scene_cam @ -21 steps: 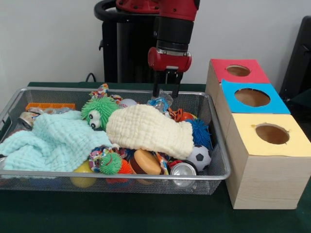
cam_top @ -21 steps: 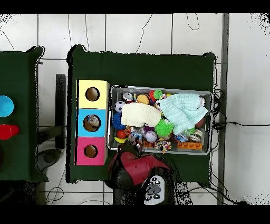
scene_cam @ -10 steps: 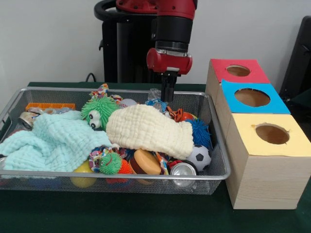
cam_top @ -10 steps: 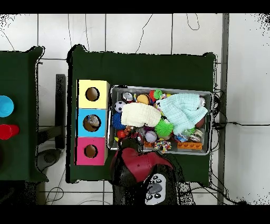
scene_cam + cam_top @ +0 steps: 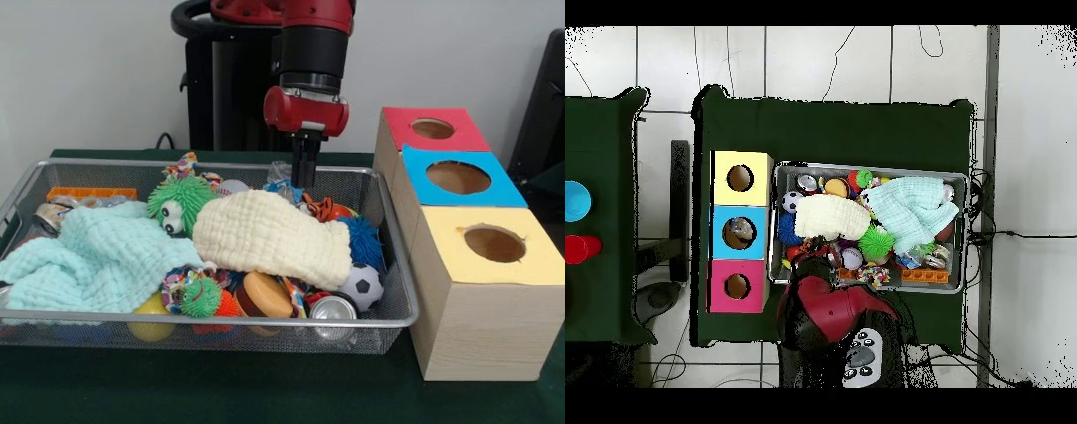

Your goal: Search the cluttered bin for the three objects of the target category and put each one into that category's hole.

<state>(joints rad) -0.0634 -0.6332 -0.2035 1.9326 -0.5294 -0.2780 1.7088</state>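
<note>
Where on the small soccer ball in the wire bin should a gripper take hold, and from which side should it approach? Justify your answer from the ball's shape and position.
Probably from straight above, closing across the widest part of the soccer ball. It is round, so any pair of opposite sides serves. Its top is bare, while the bin wall, a silver can and a blue spiky ball crowd its sides.

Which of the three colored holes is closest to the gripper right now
The red-topped hole. It sits at the far end of the row, level with the gripper at the bin's back edge; the blue and yellow ones lie farther forward.
</note>
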